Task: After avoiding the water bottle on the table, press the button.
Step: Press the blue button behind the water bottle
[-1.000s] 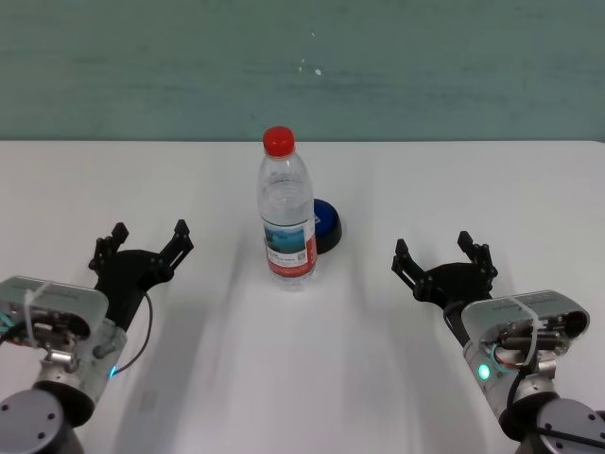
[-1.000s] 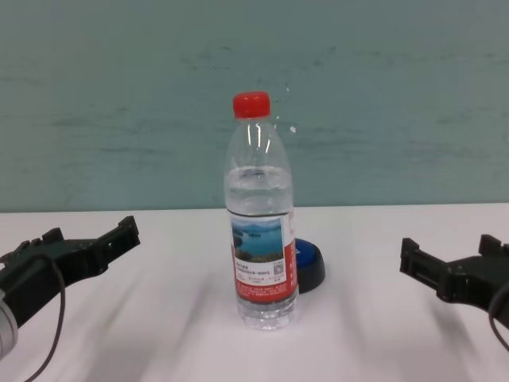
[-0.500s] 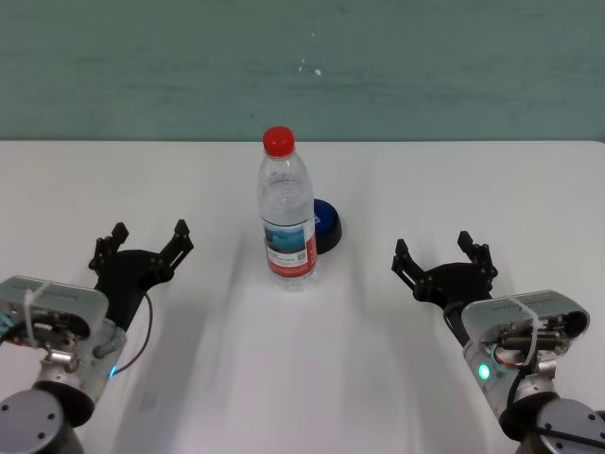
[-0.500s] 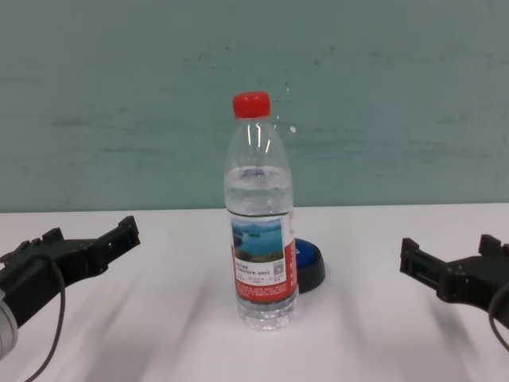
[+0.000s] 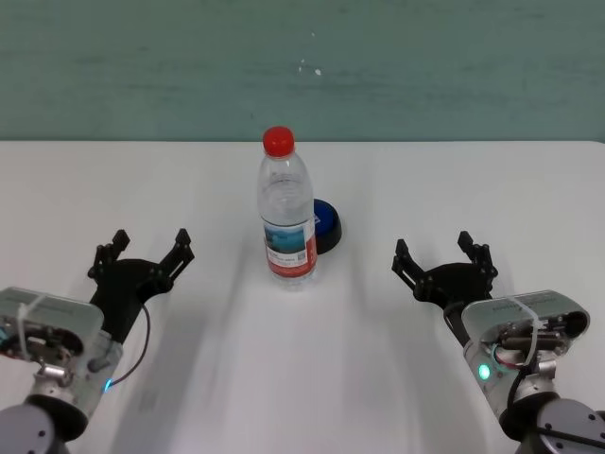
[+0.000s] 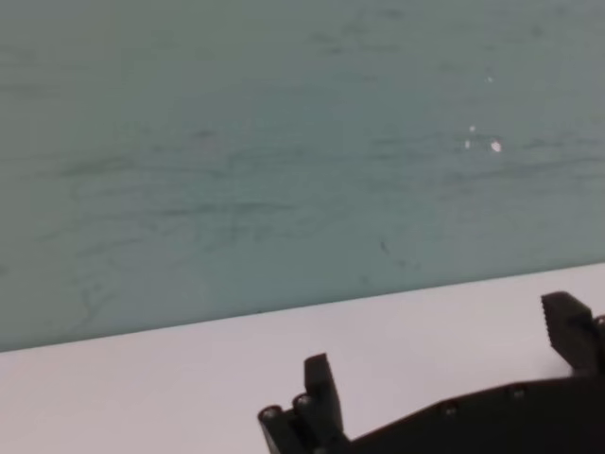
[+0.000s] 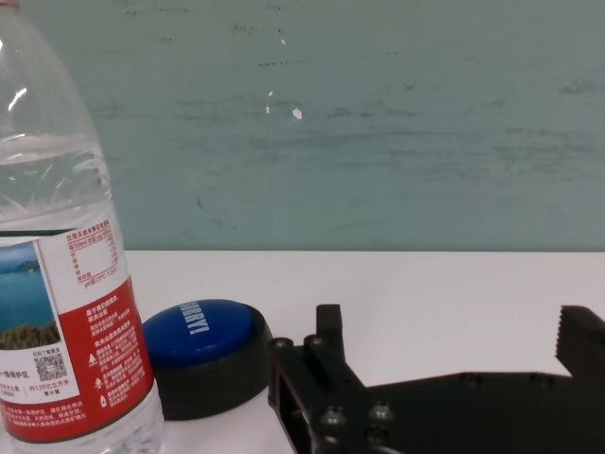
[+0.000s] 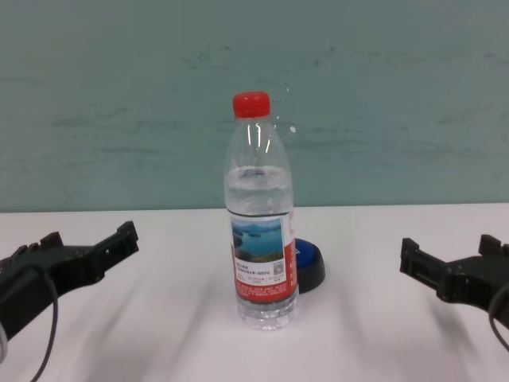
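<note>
**Bottle hides part of the button**

While both claws wait near the robot, the left gripper (image 5: 139, 253) is spread wide and has slid a little lower and nearer than a second ago. Spread too, the right gripper (image 5: 442, 255) has not moved. Farther out on the table (image 5: 473, 180), the water bottle (image 5: 286, 216) stands upright. Just behind it sits the button (image 5: 326, 225), partly hidden.

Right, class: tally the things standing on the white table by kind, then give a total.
Bottle: 1
Button: 1
Total on the table: 2
</note>
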